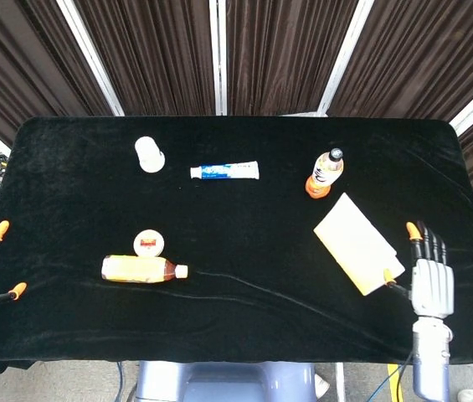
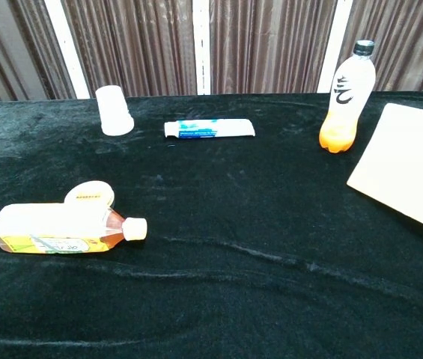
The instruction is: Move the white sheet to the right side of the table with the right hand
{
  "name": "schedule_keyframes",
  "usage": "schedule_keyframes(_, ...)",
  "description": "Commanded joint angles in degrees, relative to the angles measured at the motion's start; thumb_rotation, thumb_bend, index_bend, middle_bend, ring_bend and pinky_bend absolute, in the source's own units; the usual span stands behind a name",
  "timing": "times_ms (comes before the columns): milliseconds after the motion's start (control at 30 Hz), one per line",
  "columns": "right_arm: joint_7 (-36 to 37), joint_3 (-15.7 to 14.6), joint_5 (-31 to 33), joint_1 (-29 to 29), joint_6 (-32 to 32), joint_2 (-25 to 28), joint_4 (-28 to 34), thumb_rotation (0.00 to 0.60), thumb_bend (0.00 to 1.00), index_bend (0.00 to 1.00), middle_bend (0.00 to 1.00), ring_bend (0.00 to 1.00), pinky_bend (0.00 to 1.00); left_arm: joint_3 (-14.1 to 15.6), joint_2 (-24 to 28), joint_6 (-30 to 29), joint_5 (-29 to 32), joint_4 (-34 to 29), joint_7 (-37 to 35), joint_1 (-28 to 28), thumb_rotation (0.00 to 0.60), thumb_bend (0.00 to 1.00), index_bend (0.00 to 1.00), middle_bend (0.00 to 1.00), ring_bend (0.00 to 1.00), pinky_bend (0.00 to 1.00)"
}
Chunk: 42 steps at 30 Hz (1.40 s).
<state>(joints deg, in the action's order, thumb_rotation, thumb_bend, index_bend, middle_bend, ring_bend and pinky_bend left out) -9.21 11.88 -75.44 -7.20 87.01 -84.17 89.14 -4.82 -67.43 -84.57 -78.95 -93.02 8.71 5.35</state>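
Now the white rectangular sheet (image 1: 359, 244) rests tilted on the black cloth-covered desk (image 1: 236, 318), its near corner just beside the right robot hand (image 1: 431, 282), which holds nothing, fingers extended. Withdrawing straight away should avoid dragging that corner.
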Motion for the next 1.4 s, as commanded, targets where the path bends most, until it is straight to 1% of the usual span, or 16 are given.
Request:
schedule_keyframes(33, 0.1, 0.19, 0.32, 0.17, -0.14, 0.54, 0.18, 0.6, 0.13, 0.0, 0.0, 0.0, 0.0, -0.08, 0.04, -0.06, 0.09, -0.01, -0.09, -0.04, 0.6, 0.12, 0.0, 0.0, 0.0, 0.0)
schedule_keyframes(200, 0.74, 0.32, 0.32, 0.36, 0.07, 1.14, 0.17, 0.6, 0.09, 0.0, 0.0, 0.0, 0.0, -0.04, 0.06, -0.02, -0.04, -0.01, -0.13, -0.02, 0.6, 0.12, 0.0, 0.0, 0.0, 0.0)
schedule_keyframes(433, -0.33, 1.14, 0.92, 0.55, 0.89, 2.25, 0.06, 0.6, 0.09, 0.0, 0.0, 0.0, 0.0, -0.06, -0.07, -0.07, -0.22, -0.1, 0.09, 0.06, 0.6, 0.12, 0.0, 0.0, 0.0, 0.0)
schedule_keyframes(567, -0.98, 1.54, 2.5, 0.83, -0.17, 4.83, 1.78, 0.6, 0.09, 0.0, 0.0, 0.0, 0.0, -0.03, -0.03, -0.18, -0.44, -0.28, 0.14, 0.05, 0.6, 0.12, 0.0, 0.0, 0.0, 0.0)
schedule_keyframes(800, 5.39, 1.2, 1.57, 1.81, -0.95, 7.93, 4.71, 0.6, 0.09, 0.0, 0.0, 0.0, 0.0, 0.01, -0.27, -0.04, -0.52, -0.29, 0.74, 0.21, 0.6, 0.12, 0.0, 0.0, 0.0, 0.0)
schedule_keyframes(1033, 6.46, 1.0, 1.08, 1.95, -1.03, 9.19, 5.46, 0.6, 0.09, 0.0, 0.0, 0.0, 0.0, 0.18, -0.6, 0.26, -0.61, -0.03, 1.18, 0.37, 0.6, 0.12, 0.0, 0.0, 0.0, 0.0)
schedule_keyframes(1167, 7.3, 1.45, 1.02, 1.98, -0.72, 9.94, 6.35, 0.6, 0.09, 0.0, 0.0, 0.0, 0.0, 0.27, -0.8, 0.32, -0.73, 0.06, 1.42, 0.42, 0.6, 0.12, 0.0, 0.0, 0.0, 0.0)
schedule_keyframes(1400, 6.92, 1.39, 0.97, 2.08, -0.44, 10.74, 6.79, 0.6, 0.09, 0.0, 0.0, 0.0, 0.0, 0.32, -1.0, 0.19, -1.12, 0.13, 1.78, 0.54, 0.6, 0.12, 0.0, 0.0, 0.0, 0.0)
